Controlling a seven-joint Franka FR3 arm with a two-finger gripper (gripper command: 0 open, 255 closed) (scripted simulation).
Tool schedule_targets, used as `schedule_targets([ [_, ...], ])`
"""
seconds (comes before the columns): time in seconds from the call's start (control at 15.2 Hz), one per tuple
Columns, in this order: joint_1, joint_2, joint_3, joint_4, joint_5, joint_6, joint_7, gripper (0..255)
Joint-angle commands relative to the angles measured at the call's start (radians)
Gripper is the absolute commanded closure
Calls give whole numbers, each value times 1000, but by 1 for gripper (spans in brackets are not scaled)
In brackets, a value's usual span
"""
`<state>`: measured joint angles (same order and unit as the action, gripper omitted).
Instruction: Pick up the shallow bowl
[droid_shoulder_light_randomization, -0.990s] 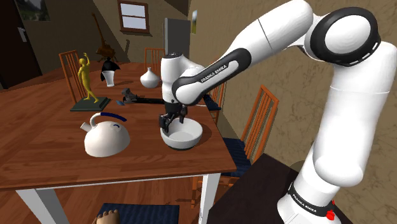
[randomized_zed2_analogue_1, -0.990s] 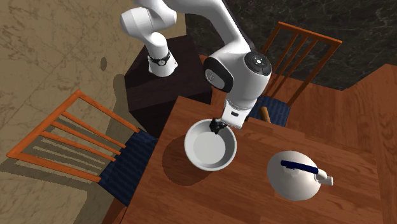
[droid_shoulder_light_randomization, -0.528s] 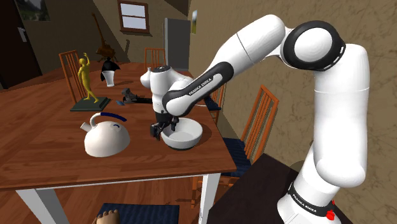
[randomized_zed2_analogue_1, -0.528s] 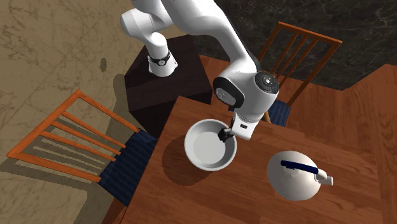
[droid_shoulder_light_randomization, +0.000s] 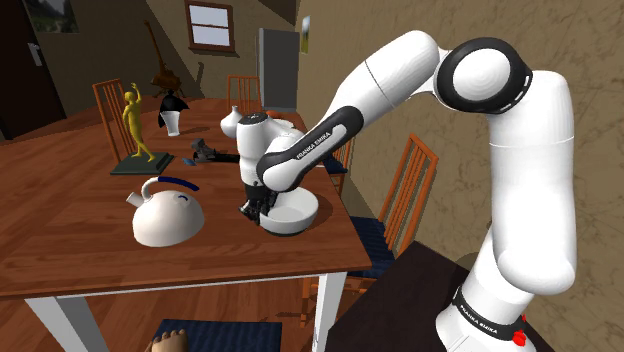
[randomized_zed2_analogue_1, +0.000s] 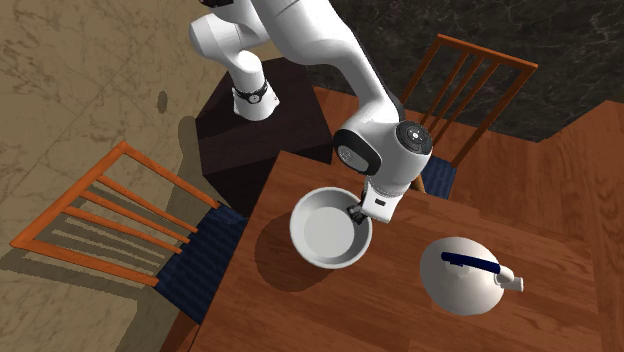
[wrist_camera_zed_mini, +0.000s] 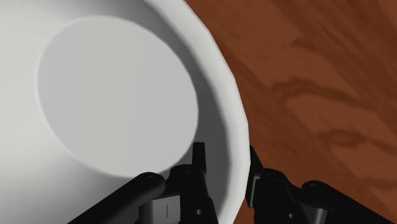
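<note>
The gripper (wrist_camera_zed_mini: 226, 160) sits low at the edge of the white bowl (randomized_zed2_analogue_1: 325, 232) and straddles its rim (wrist_camera_zed_mini: 230, 108). The wall runs up through the gap, with one side of the gripper inside the bowl and the other outside, over the wood. Whether it presses on that wall or stands just clear of it cannot be told.

The bowl rests base-down on the brown table (droid_shoulder_light_randomization: 70, 205), near the corner closest to the stand. From the gripper, the bulk of the bowl lies toward the stand. A white kettle (randomized_zed2_analogue_1: 462, 280) with a dark handle sits well apart on the opposite side.

The bowl is round, so it has no long axis to line up with. What counts is that the rim crosses the gap squarely, and it appears to.

The bowl holds nothing — just a smooth, flat floor.

The coming move probably calls for a firm squeeze on the wall and then a straight lift. Held by one edge, the bowl will likely sag away from the gripper, so a shallow bite could slip.
</note>
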<state>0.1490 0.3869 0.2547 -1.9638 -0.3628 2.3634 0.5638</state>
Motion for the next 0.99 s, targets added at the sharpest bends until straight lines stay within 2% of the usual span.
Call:
schedule_targets([
  [0.0, 0, 1, 0, 0, 0, 1, 0, 255],
  [0.4, 0, 0, 0, -1, 0, 1, 0, 255],
  [0.92, -11, -66, 18, 21, 41, -81, -37, 255],
])
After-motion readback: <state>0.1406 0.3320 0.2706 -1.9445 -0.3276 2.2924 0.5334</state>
